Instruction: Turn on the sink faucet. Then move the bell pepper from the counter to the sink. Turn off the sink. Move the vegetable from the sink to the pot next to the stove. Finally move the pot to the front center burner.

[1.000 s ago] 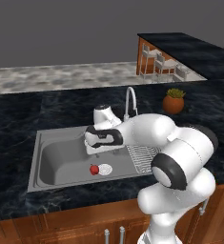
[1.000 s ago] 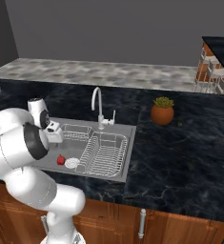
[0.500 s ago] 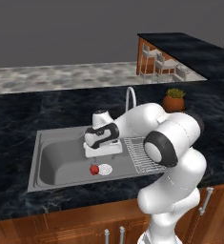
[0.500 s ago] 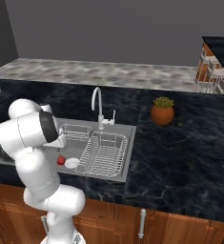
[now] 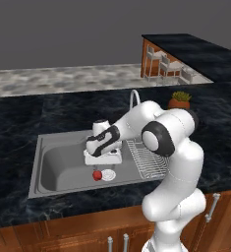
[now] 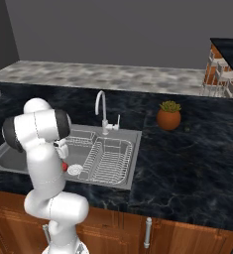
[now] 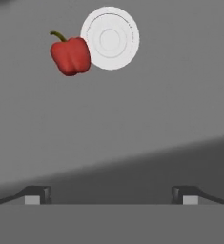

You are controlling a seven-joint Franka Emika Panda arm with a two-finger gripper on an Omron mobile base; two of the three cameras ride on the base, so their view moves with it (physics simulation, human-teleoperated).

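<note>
A red bell pepper (image 5: 97,175) (image 6: 65,167) (image 7: 70,55) lies on the floor of the steel sink (image 5: 40,170) (image 6: 133,150), touching the white drain (image 5: 108,174) (image 7: 110,38). My gripper (image 5: 102,158) (image 7: 111,193) hangs in the basin a little above and behind the pepper, pointing down, open, with nothing between its fingers. The curved faucet (image 5: 133,98) (image 6: 101,106) stands at the sink's back edge; I see no water stream. The pot and the burner are out of view.
A wire dish rack (image 5: 146,157) (image 6: 108,154) fills the sink's right half. A potted plant (image 5: 179,101) (image 6: 168,115) stands on the dark counter to the right of the faucet. Wooden cabinets run below the counter edge.
The arm's elbow has swung up and round over the sink, while the hand has stayed nearly in place above the basin. The pepper has not moved and the gripper stays open.
</note>
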